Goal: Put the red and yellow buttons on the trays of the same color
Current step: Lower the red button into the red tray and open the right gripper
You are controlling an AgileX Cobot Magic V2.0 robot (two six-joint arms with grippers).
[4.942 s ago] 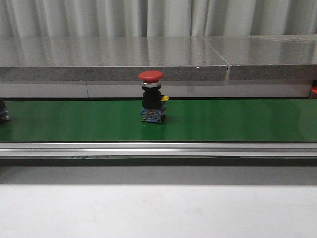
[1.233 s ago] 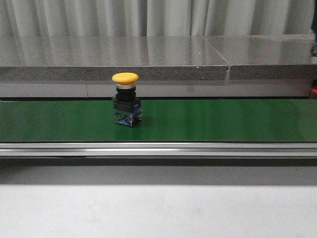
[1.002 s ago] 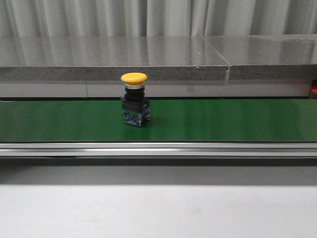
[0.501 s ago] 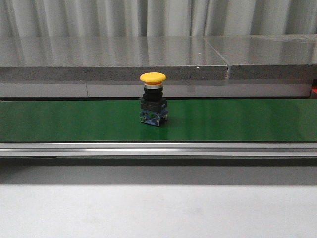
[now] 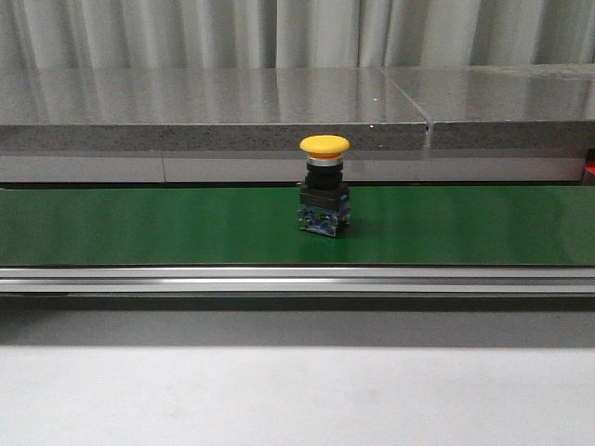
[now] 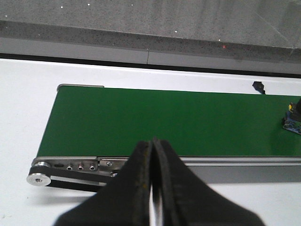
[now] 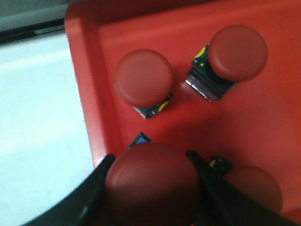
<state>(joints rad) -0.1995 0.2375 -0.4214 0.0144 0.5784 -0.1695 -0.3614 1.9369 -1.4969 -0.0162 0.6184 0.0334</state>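
A yellow button (image 5: pixel 324 186) with a black body stands upright on the green conveyor belt (image 5: pixel 139 226), a little right of the middle in the front view. Its base (image 6: pixel 292 120) shows at the edge of the left wrist view, far from my left gripper (image 6: pixel 152 143), which is shut and empty over the belt's near rail. My right gripper (image 7: pixel 151 160) is shut on a red button (image 7: pixel 153 181) just above the red tray (image 7: pixel 263 117). Three more red buttons (image 7: pixel 143 77) sit in that tray. No yellow tray is in view.
A grey stone ledge (image 5: pixel 279 102) runs behind the belt, and an aluminium rail (image 5: pixel 297 279) along its front. The belt's end roller (image 6: pixel 38 178) is near my left gripper. A small black part (image 6: pixel 258 86) lies on the white table beyond the belt. A sliver of red (image 5: pixel 589 169) shows far right.
The yellow button has ridden rightward along the belt, from left of centre to right of centre. The red button seen on the belt 4.9 s ago is gone from it.
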